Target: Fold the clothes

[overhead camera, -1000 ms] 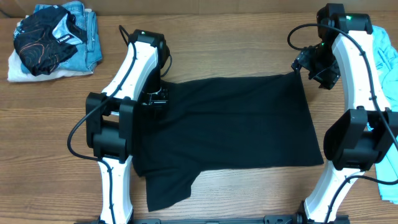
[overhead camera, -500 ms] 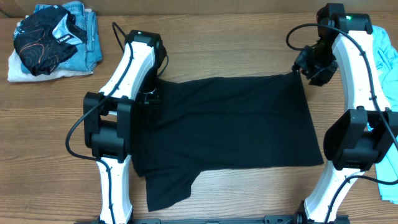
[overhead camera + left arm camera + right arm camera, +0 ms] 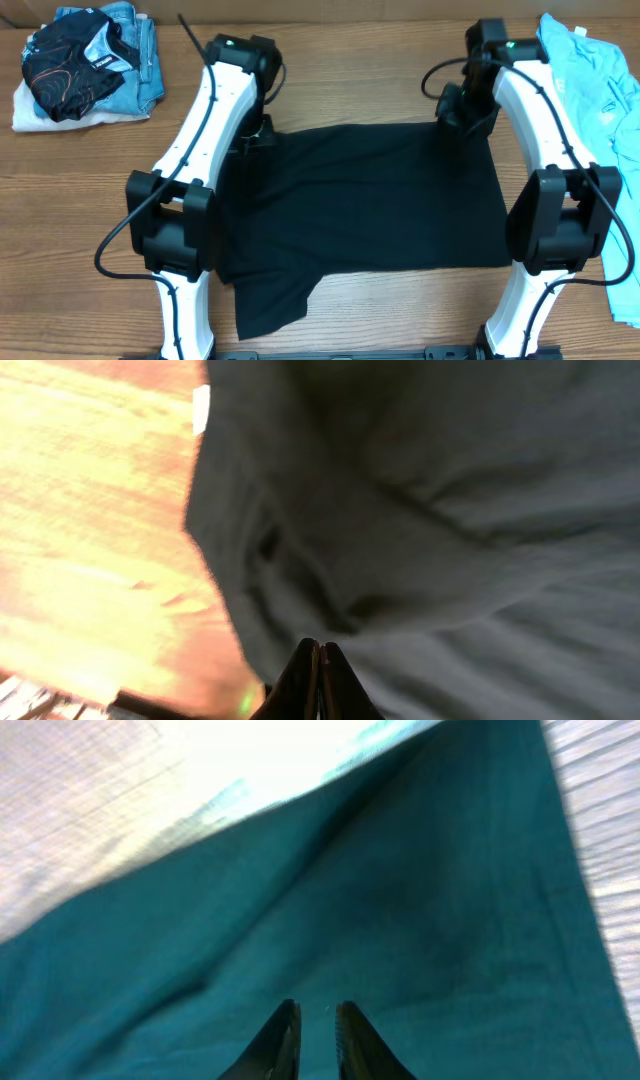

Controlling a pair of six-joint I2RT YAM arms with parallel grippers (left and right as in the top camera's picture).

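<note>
Where the overhead view begins at its left edge, a pile of clothes (image 3: 85, 62) lies on the table (image 3: 350, 60) in the far corner: a black garment with a printed pattern on top, denim and white fabric beneath.

The left arm (image 3: 215, 120) reaches from the near edge toward the far side. The left gripper (image 3: 257, 134) sits at the far left corner of the black T-shirt (image 3: 370, 200). In the left wrist view this gripper (image 3: 318, 650) has its fingers (image 3: 300, 685) pressed together, with no gap showing between them. The tips meet at creased dark fabric (image 3: 420, 510). Whether any cloth is pinched between them cannot be told.

The black T-shirt is spread flat across the middle of the table, between the two arms. One sleeve (image 3: 270, 300) extends toward the near left, and the far edge runs roughly straight from one gripper to the other.

The right gripper (image 3: 460, 112) is at the far right corner of the shirt. In the right wrist view this gripper (image 3: 318, 1015) has its fingers (image 3: 280, 1040) parted by a narrow gap, with cloth (image 3: 400, 900) filling the frame behind them (it renders teal in this camera). The view is too blurred to show any contact with it.

At the right edge, a light blue garment (image 3: 595, 75) lies on the table beside the right arm (image 3: 540, 110).
</note>
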